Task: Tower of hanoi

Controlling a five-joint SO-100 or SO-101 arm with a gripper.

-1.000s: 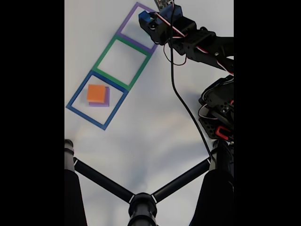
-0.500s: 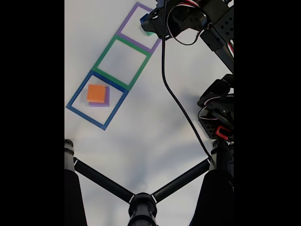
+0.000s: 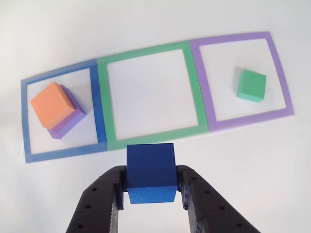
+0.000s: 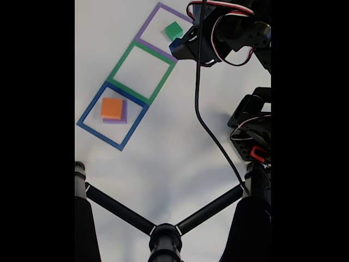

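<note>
Other view is showing our gripper clenching the dark blue cube just short of the green frame. Ahead and to its right, the green cube is sitting alone in the purple frame; ahead-left, in the blue frame, the orange cube is resting on a purple cube — crookedly. We are judging the puzzle mid-way — the blue cube needs placing, the stack rebuilding.
</note>
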